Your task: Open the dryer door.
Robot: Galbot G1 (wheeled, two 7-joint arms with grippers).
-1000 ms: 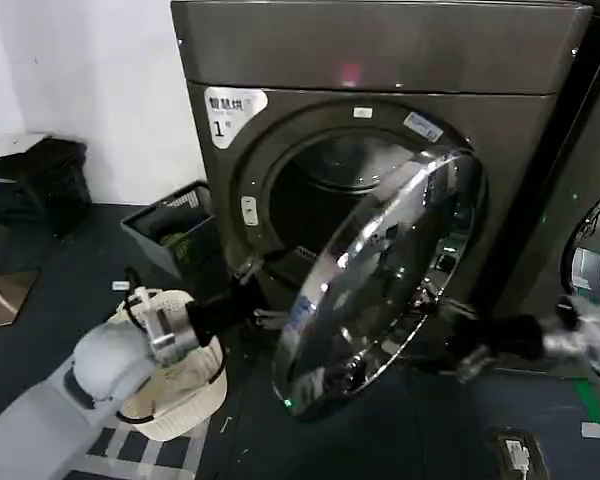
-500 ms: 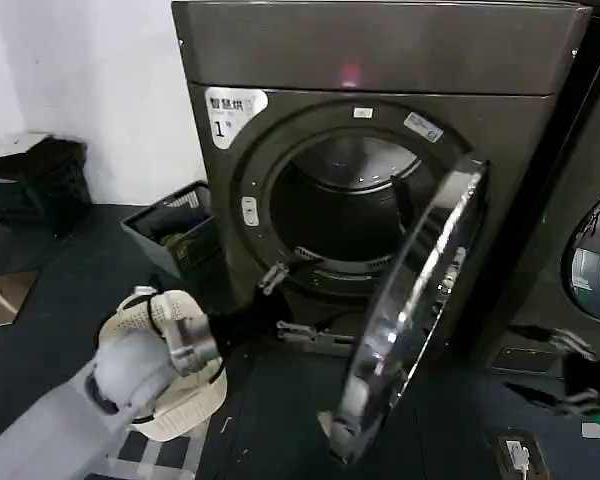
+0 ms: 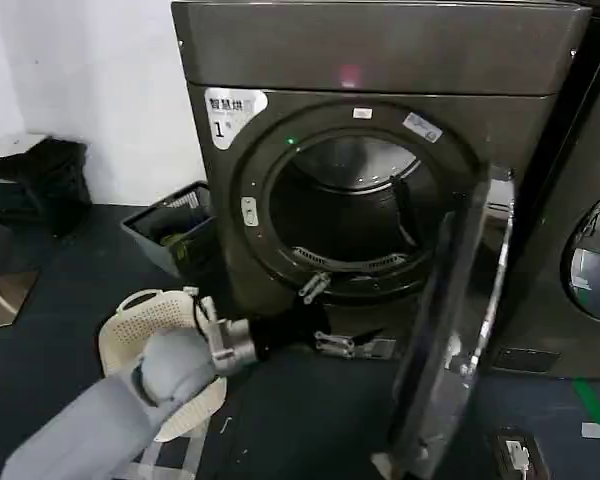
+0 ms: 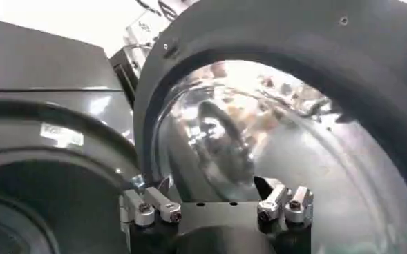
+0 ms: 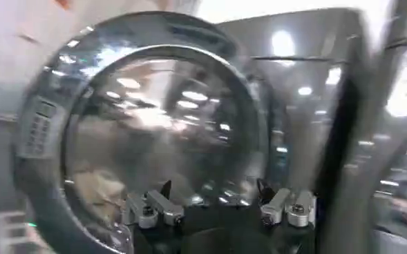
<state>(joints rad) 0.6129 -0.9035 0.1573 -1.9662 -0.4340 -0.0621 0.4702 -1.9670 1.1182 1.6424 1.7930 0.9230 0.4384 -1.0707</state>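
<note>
— Where does the dryer door (image 3: 450, 330) stand?
— Swung out edge-on at my 1 o'clock, hinged on the right of the dryer (image 3: 380, 150), which is straight ahead at 12.
— And your left hand (image 3: 335, 320)?
— Low before the drum opening, left of the door. The basket (image 3: 130, 325) sits on the floor at 10 o'clock, the bin (image 3: 170, 235) behind it, and a second machine (image 3: 590, 250) at 2.

The dryer door (image 3: 450, 330) stands swung wide, edge-on, and the drum mouth (image 3: 345, 215) gapes free. The left gripper (image 3: 325, 320) sits low before it, fingers spread.
</note>
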